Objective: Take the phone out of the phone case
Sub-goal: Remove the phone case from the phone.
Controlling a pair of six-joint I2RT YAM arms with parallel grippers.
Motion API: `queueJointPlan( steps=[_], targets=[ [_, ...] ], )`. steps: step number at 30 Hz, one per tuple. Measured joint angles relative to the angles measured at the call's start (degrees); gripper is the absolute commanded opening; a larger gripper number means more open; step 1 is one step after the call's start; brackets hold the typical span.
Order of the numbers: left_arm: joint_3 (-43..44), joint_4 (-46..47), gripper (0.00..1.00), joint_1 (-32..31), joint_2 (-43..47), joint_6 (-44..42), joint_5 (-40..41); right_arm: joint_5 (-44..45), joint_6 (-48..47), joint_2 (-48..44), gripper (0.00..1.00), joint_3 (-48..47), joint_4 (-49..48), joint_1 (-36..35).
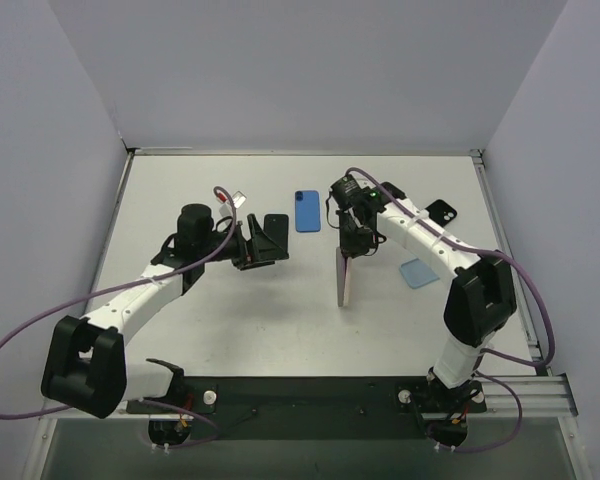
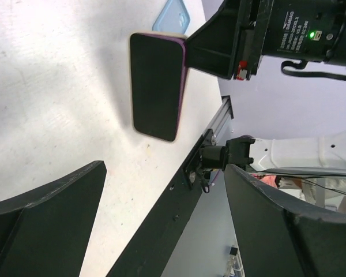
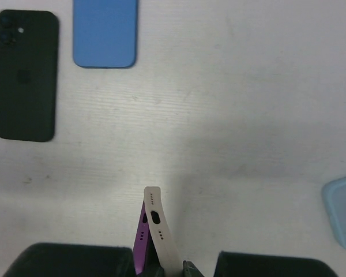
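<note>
My right gripper (image 1: 353, 243) is shut on the upper end of a purple phone (image 3: 140, 242) in a beige case (image 3: 160, 231) and holds it on end over the table. In the right wrist view the lower ends meet and the two spread apart towards the gripper, with the phone to the left of the case. The left wrist view shows the phone's dark screen (image 2: 155, 86) hanging from the right gripper (image 2: 233, 46). My left gripper (image 1: 252, 248) is open and empty to the left of the phone, facing it, with a wide gap between its fingers (image 2: 46, 213).
A blue phone or case (image 1: 307, 211) lies behind the held phone and also shows in the right wrist view (image 3: 105, 32), next to a black phone (image 3: 26, 75). A light blue case (image 1: 418, 273) and a black case (image 1: 441, 212) lie to the right.
</note>
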State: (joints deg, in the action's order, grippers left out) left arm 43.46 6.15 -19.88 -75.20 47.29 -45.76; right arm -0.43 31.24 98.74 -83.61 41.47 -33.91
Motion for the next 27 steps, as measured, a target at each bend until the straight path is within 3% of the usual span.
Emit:
queueJointPlan(
  steps=[8,11,15,27],
  targets=[
    [0.0,-10.9,0.95,2.0,6.5,-6.2,3.0,7.9,-4.5,4.8,0.0,-4.0,7.4,-1.1],
    [0.1,-13.6,0.95,2.2,6.7,-7.7,4.0,7.6,-4.8,7.6,0.08,-4.0,7.6,-1.4],
    [0.1,-16.1,0.96,2.5,6.7,-9.0,4.9,5.4,-4.8,9.7,0.15,-2.2,5.3,-1.4],
    [0.0,-17.5,0.96,2.7,7.6,-9.2,5.3,2.1,-3.8,6.6,0.16,8.1,-4.2,-2.0]
  ],
)
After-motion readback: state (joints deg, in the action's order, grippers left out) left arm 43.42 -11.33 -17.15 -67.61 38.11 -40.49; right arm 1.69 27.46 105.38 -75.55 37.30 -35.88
